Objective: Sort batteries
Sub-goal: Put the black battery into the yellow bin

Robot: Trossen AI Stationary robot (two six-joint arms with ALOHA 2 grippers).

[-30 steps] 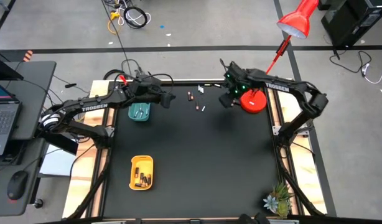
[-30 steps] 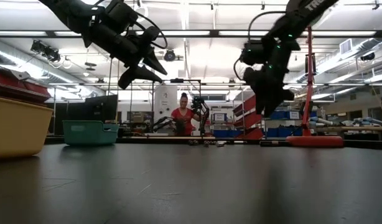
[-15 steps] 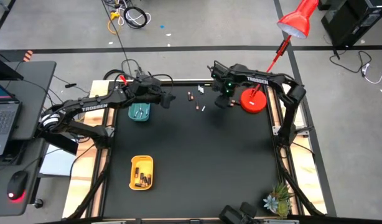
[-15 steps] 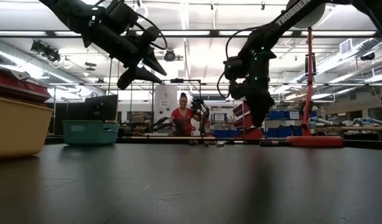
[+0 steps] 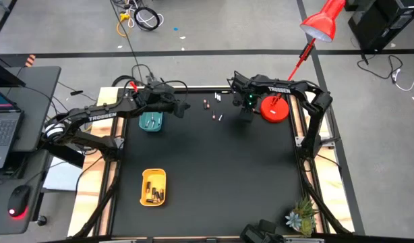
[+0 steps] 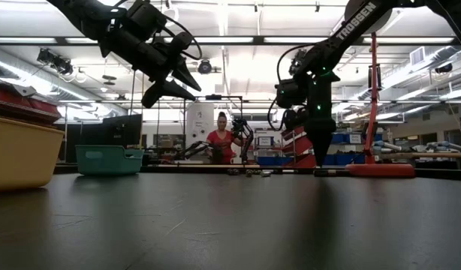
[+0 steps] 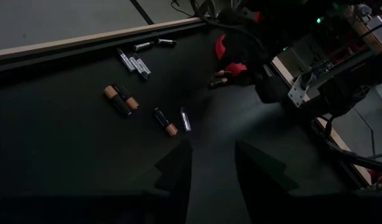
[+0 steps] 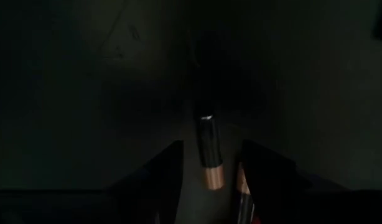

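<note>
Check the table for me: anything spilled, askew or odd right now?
Nothing damaged. Loose batteries lie scattered at mixed angles near the table's far edge, unsorted. The right gripper is down over one copper-tipped battery; the left gripper hangs above the table.

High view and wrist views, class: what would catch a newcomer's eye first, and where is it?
The red lamp base at the table's far right edge stands out, with the right hand lowered beside it, over a copper-tipped battery. Loose batteries lie scattered along the far edge, and a yellow tray sits near left.
</note>
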